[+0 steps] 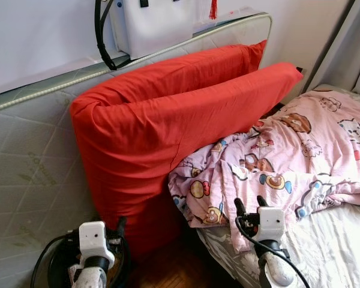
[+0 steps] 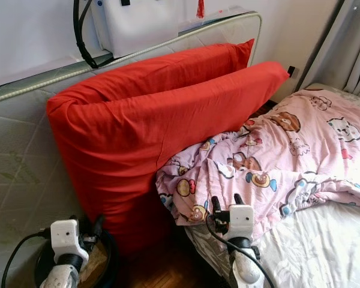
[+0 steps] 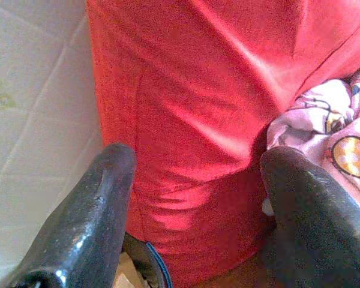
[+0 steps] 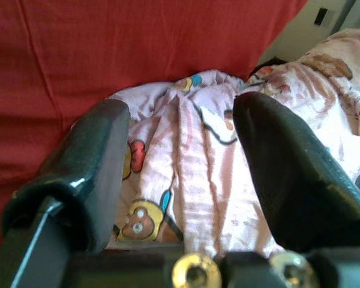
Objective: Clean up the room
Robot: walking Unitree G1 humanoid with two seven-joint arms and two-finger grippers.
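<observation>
red mattress (image 1: 162,138) blocking left, pink quilt (image 1: 288,156) crowding right, floor gap (image 1: 180,267) between

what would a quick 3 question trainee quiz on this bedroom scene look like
1. True or false: the right end effector is clamped on the pink cartoon blanket.
2. Multiple choice: what does the red folded mattress lean against? A) a wooden wardrobe B) an upright white quilted mattress C) a glass door
3. Fill in: in the left wrist view, the left end effector points at the ____ mattress.

Key
1. False: its fingers are spread, just short of the blanket's edge, holding nothing.
2. B
3. red
</observation>
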